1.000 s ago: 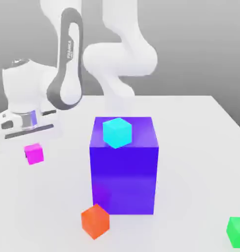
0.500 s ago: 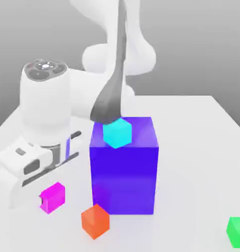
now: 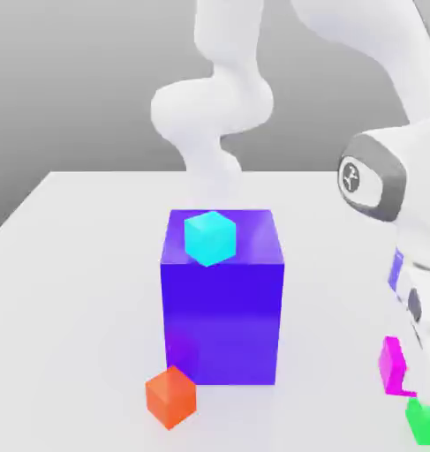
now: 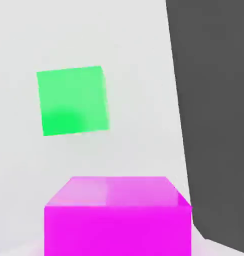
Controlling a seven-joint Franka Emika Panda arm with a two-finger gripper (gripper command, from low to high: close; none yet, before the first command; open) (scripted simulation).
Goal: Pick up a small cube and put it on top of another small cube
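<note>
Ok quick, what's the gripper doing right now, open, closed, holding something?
Gripper: closed on the magenta cube, carried near the green cube.

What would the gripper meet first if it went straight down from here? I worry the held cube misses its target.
Probably the bare table: the magenta cube in the gripper hangs off to the side of the green cube, not above it.

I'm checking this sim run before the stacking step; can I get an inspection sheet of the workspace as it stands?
Surface: white table, bare apart from the blocks.
Job's things: magenta cube held above the table, near the green cube, not yet on it.
Clutter: big blue-purple block with cyan cube on top; orange-red cube at its front corner.
Gripper: gripper shut on the magenta cube, at the exterior view's right.
Cables: nothing seen.
Surroundings: plain grey backdrop.
</note>
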